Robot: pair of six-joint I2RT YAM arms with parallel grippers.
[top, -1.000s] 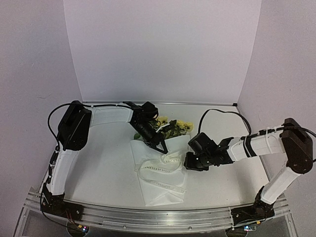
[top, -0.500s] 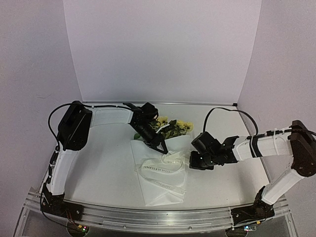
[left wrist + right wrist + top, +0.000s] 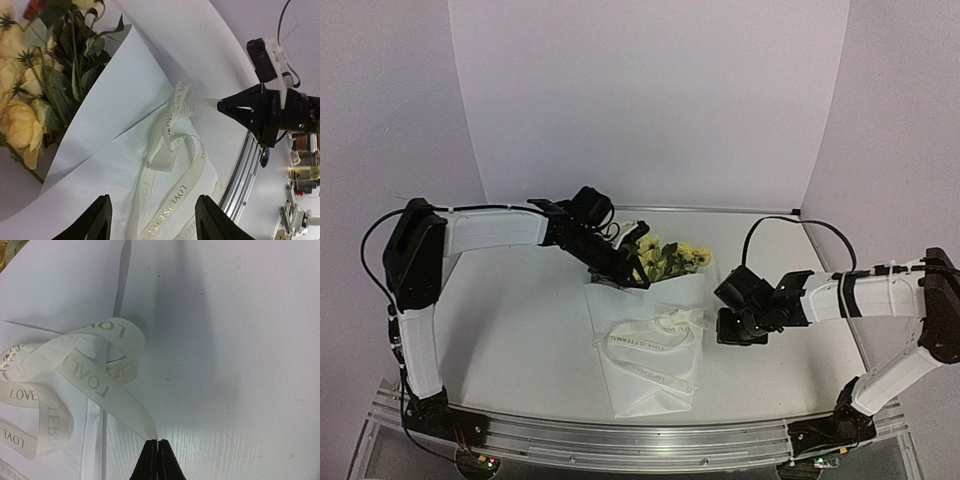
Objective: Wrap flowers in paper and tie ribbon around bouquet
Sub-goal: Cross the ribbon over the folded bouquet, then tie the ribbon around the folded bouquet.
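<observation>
Now — step: tying, ribbon [image 3: 100, 385] looped loose on the paper [image 3: 115, 100]
Right gripper [image 3: 158, 442]: clenched on the ribbon's end
Left gripper [image 3: 152, 200]: released, empty, over the paper beside the flowers [image 3: 25, 115]
Next: probably draw that end taut — gently

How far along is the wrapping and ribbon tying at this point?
Done: the flowers sit inside the paper, folded into a cone. In hand: the right gripper has its jaws shut on one end of the ribbon, which lies in loose loops on the cone; the left gripper is open, holding nothing. Left: tightening and tying the ribbon; no knot shows.
</observation>
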